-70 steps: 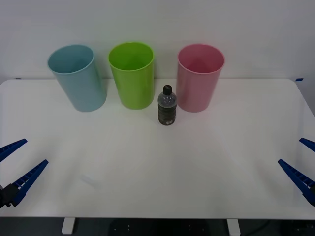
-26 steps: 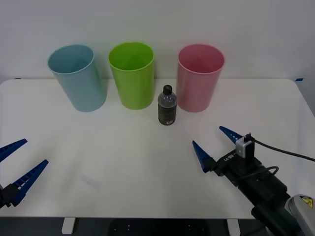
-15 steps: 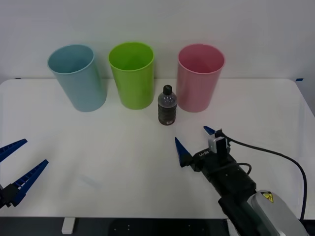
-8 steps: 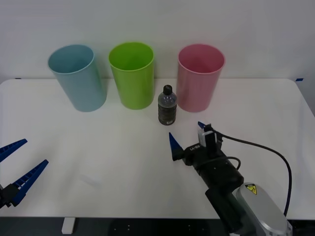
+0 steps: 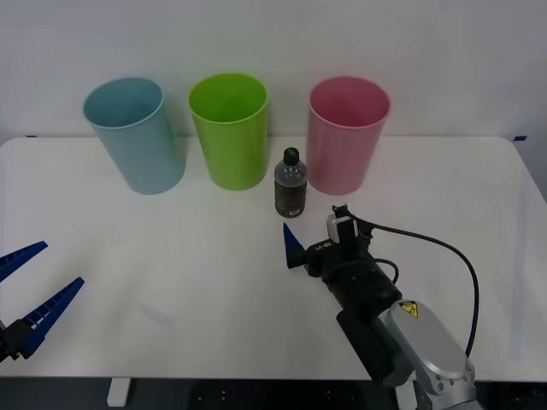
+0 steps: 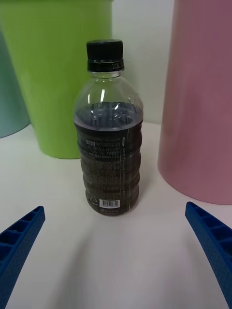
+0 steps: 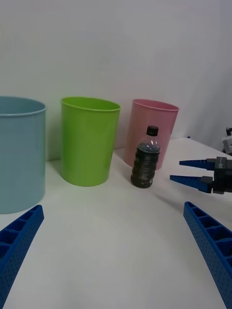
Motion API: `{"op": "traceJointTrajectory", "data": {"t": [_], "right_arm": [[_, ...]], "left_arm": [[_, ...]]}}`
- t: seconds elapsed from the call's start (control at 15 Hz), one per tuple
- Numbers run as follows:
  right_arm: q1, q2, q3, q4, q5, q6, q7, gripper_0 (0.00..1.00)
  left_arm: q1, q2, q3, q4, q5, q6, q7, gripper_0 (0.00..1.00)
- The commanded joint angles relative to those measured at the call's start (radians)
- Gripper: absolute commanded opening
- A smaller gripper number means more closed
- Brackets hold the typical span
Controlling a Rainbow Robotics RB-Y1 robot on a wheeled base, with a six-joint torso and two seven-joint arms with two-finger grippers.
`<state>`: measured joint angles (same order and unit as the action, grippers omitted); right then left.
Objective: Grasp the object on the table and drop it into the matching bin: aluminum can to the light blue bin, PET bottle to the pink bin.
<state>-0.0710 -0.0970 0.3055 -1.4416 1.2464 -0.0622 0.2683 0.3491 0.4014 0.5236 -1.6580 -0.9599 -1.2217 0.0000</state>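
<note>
**Clear plastic bottle faced by the spread right fingers**

Clear plastic with a black cap and a dark label band, the PET bottle (image 5: 291, 183) is seen standing upright on the white counter (image 5: 171, 273). It is placed just in front of the gap between the lime green bin (image 5: 229, 130) and the pink bin (image 5: 347, 134), near both, with a narrow strip of counter visible between it and the pink bin in the right wrist view. The light blue bin (image 5: 135, 134) is set at the left end of the row, well apart from the bottle. All three bins are upright along the far edge of the counter.

The right gripper (image 5: 314, 232) is held low over the counter, just in front of the bottle and pointed at it. Its blue fingers (image 6: 19, 239) are spread wide, nothing is gripped between them, and no contact with the bottle is made. In the right wrist view the bottle (image 6: 108, 130) is framed squarely between the two fingertips.

The left gripper (image 5: 30, 286) is parked at the near left edge of the counter, with its fingers wide apart and nothing held. From the left wrist view the bottle (image 7: 145, 157) and the right gripper (image 7: 193, 171) are seen apart.
</note>
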Motion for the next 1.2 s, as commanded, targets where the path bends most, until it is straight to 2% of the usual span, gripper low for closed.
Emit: {"op": "traceJointTrajectory", "data": {"t": [0.07,0.4,1.2], "right_arm": [[-0.047,0.02,0.0,0.056,0.007,0.019,-0.001,1.0],[-0.122,0.045,-0.005,0.145,0.03,0.042,-0.004,1.0],[-0.309,0.094,-0.022,0.357,0.028,0.093,-0.003,1.0]], "left_arm": [[0.0,0.0,0.0,0.0,0.0,0.0,0.0,1.0],[0.0,0.0,0.0,0.0,0.0,0.0,0.0,1.0],[0.0,0.0,0.0,0.0,0.0,0.0,0.0,1.0]]}}
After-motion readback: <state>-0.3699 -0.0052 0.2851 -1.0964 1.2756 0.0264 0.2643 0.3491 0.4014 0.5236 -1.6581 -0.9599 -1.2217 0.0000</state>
